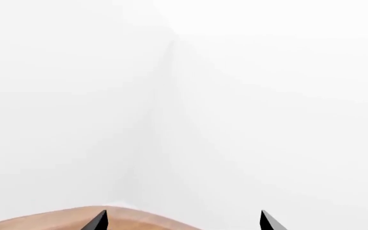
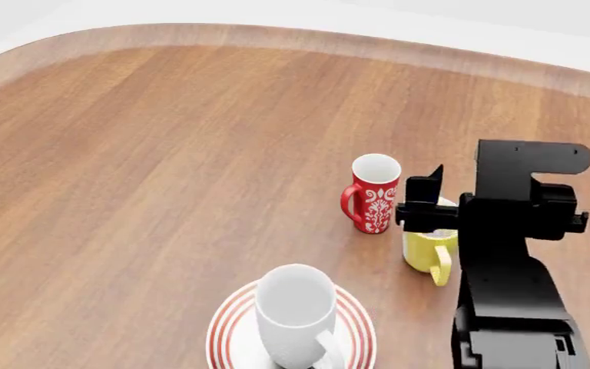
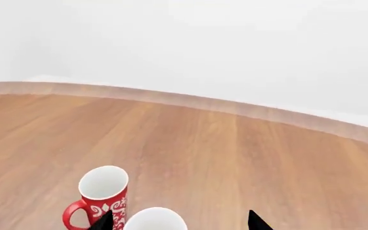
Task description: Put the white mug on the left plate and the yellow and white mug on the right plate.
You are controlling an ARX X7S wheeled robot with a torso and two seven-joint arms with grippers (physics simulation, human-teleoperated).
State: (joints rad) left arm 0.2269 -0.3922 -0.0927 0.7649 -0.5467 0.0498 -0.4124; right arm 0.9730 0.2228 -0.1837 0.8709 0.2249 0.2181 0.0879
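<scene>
Head view has the big all-white ceramic mug [image 2: 297,314] standing upright on the round white plate with thin red rings [image 2: 225,329] at the bottom centre of the frame; the small yellow mug with the white inside [image 2: 427,251] sits on the brown wooden table [image 2: 151,169] right of centre, partly hidden under the black right gripper [image 2: 430,206], with a red mug with white floral pattern [image 2: 373,194] just beside it on its left. Right wrist view shows that gripper's [image 3: 180,221] fingertips spread apart on either side of the yellow mug's white rim [image 3: 155,219], not clamped on it; the red mug [image 3: 101,196] is at lower left. Left wrist view is mostly white wall, with the left gripper's [image 1: 184,221] two black tips spread wide and holding nothing above the table edge [image 1: 50,218] at the bottom.
</scene>
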